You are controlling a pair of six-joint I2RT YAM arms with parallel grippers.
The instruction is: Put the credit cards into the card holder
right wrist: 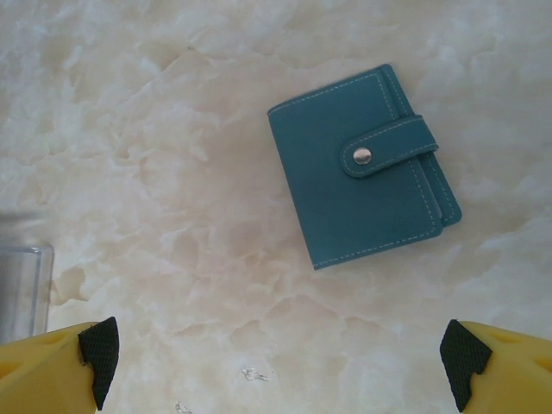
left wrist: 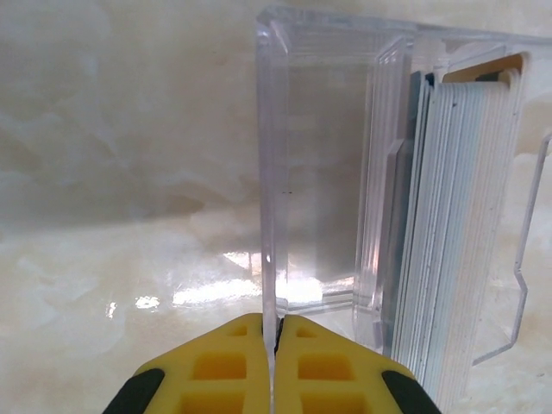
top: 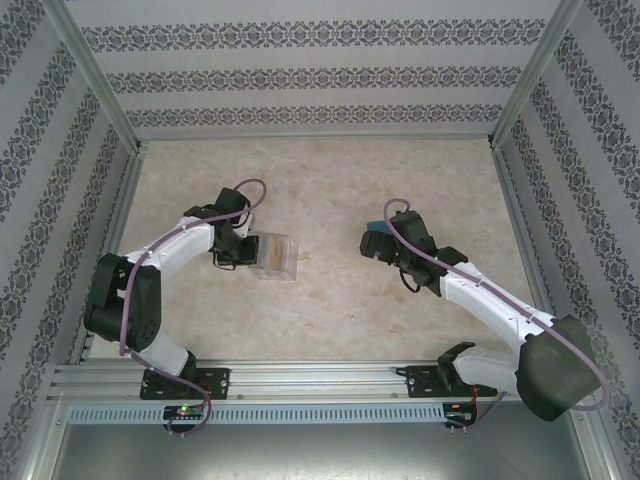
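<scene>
From the top view I have my left claw (top: 244, 250) against the near wall of the clear case (top: 286, 262) on the table (top: 330, 180), with the credit cards (top: 268, 252) showing as a tan tint inside it. My right claw (top: 380, 250) hangs over the card holder (top: 378, 232), well apart from the case. On the left wrist camera the yellow fingers (left wrist: 233, 358) are pressed together on the case's thin transparent side wall, so I am pinching the case and not a card. The cards stand edge-on in a tight stack just to the right of the claw, inside the case and out of its reach. I judge them light, stiff and slick, and hard to separate. I would take one by its exposed top edge across the thin faces, with the case held steady. The hard plastic wall could slip or tip under this grip. On the right wrist camera the jaws are spread wide and empty, their black pads (right wrist: 99, 355) at the bottom corners. The teal card holder lies flat ahead of them and a little right of centre, folded shut with its snap tab fastened. It looks soft and light, so it may slide or buckle. I would catch the tab or the open edge, not the spine.
</scene>
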